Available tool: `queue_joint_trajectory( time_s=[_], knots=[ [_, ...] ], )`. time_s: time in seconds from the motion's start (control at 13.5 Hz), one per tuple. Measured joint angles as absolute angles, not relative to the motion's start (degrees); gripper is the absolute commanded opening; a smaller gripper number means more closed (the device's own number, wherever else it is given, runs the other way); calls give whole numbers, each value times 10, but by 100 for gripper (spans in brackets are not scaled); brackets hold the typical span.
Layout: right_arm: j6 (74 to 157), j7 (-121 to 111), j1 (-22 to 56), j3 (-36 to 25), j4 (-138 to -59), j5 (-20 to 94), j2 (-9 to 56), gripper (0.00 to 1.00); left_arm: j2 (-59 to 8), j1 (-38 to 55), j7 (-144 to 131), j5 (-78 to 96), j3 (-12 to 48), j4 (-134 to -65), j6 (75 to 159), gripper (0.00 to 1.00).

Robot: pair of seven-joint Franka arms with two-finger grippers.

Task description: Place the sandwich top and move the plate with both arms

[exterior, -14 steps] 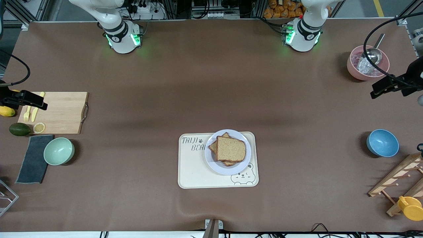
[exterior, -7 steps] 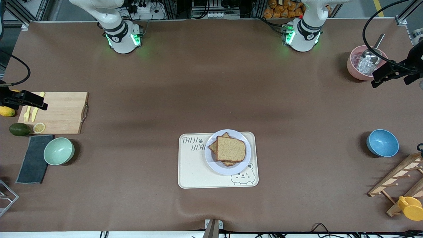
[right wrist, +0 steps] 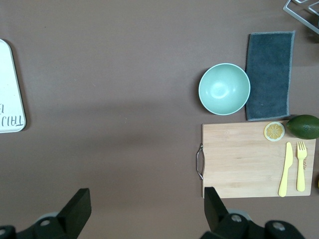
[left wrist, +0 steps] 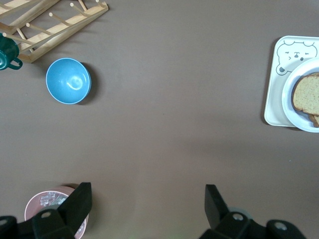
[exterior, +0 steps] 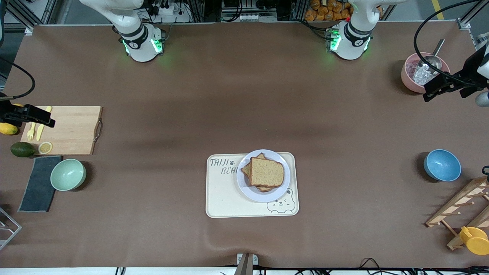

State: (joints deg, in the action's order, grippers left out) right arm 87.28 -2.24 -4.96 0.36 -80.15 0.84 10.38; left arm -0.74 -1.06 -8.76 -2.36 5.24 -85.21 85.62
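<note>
**Sandwich topped on the plate, both claws wide and clear**

Start nearest the front camera: you have the cream tray at 6 o'clock on the surface, with the plate resting on it toward the left arm's end. The sandwich top lies flat on the stack of bread on that plate, slightly skewed against the slices under it. Nothing grips either one.

Out at 3 o'clock you see the blue bowl, and at 9 o'clock the mint bowl just beside the dark cloth. A little farther from the camera sits the wooden board carrying a yellow knife and fork.

Your right claw hangs over the board's end of the surface, at about 9 o'clock, fingers spread and holding nothing. Your left claw hangs at 2 o'clock, beside the pink bowl, which holds a metal scoop; its fingers are likewise spread wide and empty
</note>
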Motion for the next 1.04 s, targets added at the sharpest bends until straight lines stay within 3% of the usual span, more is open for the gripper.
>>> queue_joint_trajectory(
  time_s=[1.04],
  knots=[
    [873,-22,-50,4,-801,8,105,100,-5,-12,-113,-8,53,-860,857,100]
  ],
)
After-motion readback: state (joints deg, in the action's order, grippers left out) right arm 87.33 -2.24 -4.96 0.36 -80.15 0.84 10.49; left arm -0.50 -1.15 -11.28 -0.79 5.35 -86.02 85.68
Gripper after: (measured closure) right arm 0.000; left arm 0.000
